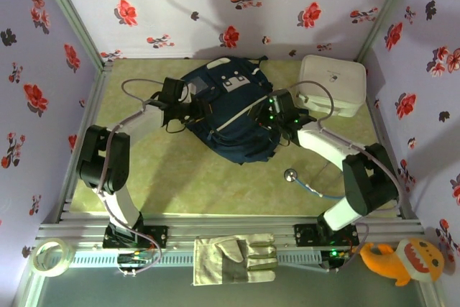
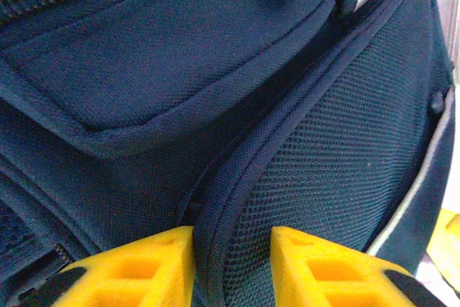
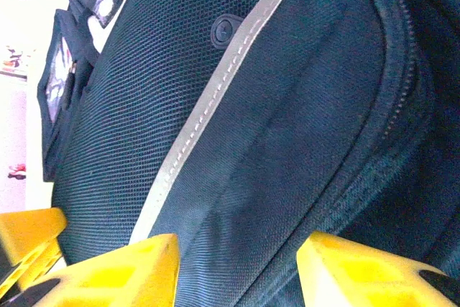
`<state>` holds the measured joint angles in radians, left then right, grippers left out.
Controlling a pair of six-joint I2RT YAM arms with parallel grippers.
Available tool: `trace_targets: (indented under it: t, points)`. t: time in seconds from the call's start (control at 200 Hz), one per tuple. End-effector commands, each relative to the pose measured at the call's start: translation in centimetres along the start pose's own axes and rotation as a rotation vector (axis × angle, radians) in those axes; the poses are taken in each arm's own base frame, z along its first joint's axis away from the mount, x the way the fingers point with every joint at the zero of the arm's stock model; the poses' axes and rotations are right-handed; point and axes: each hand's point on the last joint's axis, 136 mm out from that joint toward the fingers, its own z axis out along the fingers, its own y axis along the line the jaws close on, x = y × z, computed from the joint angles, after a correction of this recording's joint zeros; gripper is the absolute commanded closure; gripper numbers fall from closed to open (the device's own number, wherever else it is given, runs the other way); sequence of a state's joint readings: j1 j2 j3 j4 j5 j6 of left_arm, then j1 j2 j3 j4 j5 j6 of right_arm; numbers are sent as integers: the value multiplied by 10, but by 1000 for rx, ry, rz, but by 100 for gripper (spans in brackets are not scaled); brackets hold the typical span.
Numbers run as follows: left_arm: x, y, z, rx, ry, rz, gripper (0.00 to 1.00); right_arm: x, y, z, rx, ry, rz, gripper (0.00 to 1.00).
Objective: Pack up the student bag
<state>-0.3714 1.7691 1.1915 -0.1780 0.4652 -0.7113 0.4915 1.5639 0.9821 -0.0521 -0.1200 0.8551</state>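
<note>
Lying at the back centre of your green table (image 1: 180, 177), the student bag (image 1: 230, 131) is navy with white patches and a grey square panel on its upper face, its top toward the far wall.

Left gripper (image 1: 197, 111): at the bag's left flank. In your left wrist view the yellow fingers (image 2: 144, 267) straddle the piped rim of a mesh side pocket (image 2: 345, 170). The fabric lies in the gap between them and they are still closing, so you don't have it pinched yet.

Right gripper (image 1: 261, 115): at the bag's right flank. In your right wrist view the yellow fingers (image 3: 129, 267) stand spread wide against the navy panel, just beside a white stripe (image 3: 208, 106). The cloth runs unbroken past both tips, so nothing is clamped.

Other items in your workspace:
- White rounded-square zip case (image 1: 332, 85), back right corner, just beside the bag.
- Small round metal disc on a thin tube (image 1: 290, 175), on the table in front of the bag, near the right arm.
- Pale work glove (image 1: 235, 258), flat on the front rail between the arm bases.
- Roll of clear tape (image 1: 52, 257), front left, off the table.
- Orange plush toy (image 1: 399, 258), front right, off the table.
</note>
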Motion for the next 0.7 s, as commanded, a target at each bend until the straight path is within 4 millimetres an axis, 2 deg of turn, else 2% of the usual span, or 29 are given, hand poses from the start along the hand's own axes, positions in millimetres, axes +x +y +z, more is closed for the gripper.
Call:
trace_targets:
  t: [0.0, 0.12, 0.195, 0.35, 0.47, 0.575, 0.695]
  points:
    - [-4, -8, 3, 69, 2, -19, 79, -4, 12, 8, -17, 10, -40, 58]
    - [-6, -12, 1, 102, -4, -38, 94, -11, 11, 15, 8, 4, -71, 67]
    - [-9, -11, -4, 114, -23, -51, 100, -16, 12, 19, 18, 7, -94, 71]
    - [-14, -7, -16, 135, -68, -95, 100, -27, 17, 36, 17, 29, -165, 72]
    - [-18, -3, -25, 158, -106, -141, 100, -34, 29, 50, 0, 63, -233, 72]
    - [-24, -2, -30, 177, -136, -176, 100, -41, 30, 48, 25, 56, -236, 64]
    - [-29, -8, -34, 202, -154, -199, 100, -50, 23, 24, 71, -2, -203, 48]
